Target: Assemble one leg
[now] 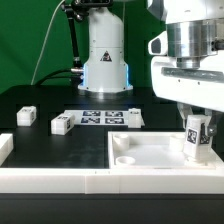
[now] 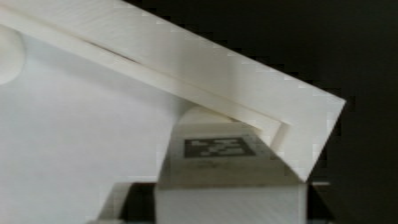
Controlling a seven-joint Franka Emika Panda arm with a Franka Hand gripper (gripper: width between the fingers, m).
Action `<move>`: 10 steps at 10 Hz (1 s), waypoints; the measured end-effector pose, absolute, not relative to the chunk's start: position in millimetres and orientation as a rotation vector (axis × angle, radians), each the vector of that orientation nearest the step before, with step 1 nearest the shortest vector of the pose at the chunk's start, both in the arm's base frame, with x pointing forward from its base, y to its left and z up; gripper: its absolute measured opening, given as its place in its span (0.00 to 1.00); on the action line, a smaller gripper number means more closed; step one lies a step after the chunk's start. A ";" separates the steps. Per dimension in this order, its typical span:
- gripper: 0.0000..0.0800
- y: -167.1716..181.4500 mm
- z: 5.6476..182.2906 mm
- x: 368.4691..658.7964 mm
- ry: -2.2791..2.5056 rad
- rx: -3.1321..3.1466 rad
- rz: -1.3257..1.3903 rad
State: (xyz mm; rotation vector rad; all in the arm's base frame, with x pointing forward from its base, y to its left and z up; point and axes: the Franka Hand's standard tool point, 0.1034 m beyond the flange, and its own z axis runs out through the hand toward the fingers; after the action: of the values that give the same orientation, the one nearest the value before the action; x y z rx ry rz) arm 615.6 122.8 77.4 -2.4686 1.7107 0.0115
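Observation:
My gripper (image 1: 197, 120) is shut on a leg (image 1: 197, 143), a small white block with tag marks. It holds the leg upright over the right part of the large white square panel (image 1: 150, 152). The leg's lower end is at or just above the panel's surface near its right corner. In the wrist view the leg (image 2: 222, 165) fills the space between the jaws of the gripper (image 2: 222, 205), with its tag facing the camera. The panel (image 2: 107, 130) and its raised edge lie just beyond it. Three more legs lie on the table (image 1: 25, 116) (image 1: 62, 124) (image 1: 133, 118).
The marker board (image 1: 98, 119) lies flat behind the panel, between the loose legs. A low white wall (image 1: 60, 182) runs along the front, with a short piece at the exterior view's left. Round sockets (image 1: 126, 160) show at the panel's left corners. The robot base (image 1: 105, 60) stands at the back.

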 end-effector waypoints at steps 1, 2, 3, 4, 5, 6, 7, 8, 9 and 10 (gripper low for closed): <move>0.36 123.7 77.4 615.5 1.817 -2.382 0.030; 0.36 124.5 77.5 615.4 1.875 -2.331 0.041; 0.36 124.9 77.5 615.3 1.895 -2.314 0.044; 0.48 125.0 77.5 615.3 1.876 -2.329 0.042; 0.48 125.1 77.5 615.3 1.872 -2.332 0.042; 0.72 125.1 77.5 615.3 1.813 -2.378 0.036; 0.78 125.3 77.9 615.7 1.763 -2.414 0.031; 0.78 126.1 77.6 613.6 1.652 -2.502 0.039; 0.81 126.4 77.6 613.7 1.474 -2.610 0.023; 0.81 125.9 77.5 613.7 1.302 -2.699 0.009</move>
State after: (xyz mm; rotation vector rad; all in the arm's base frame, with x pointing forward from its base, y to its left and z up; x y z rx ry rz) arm 613.7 125.9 77.5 -2.6990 1.3022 0.0087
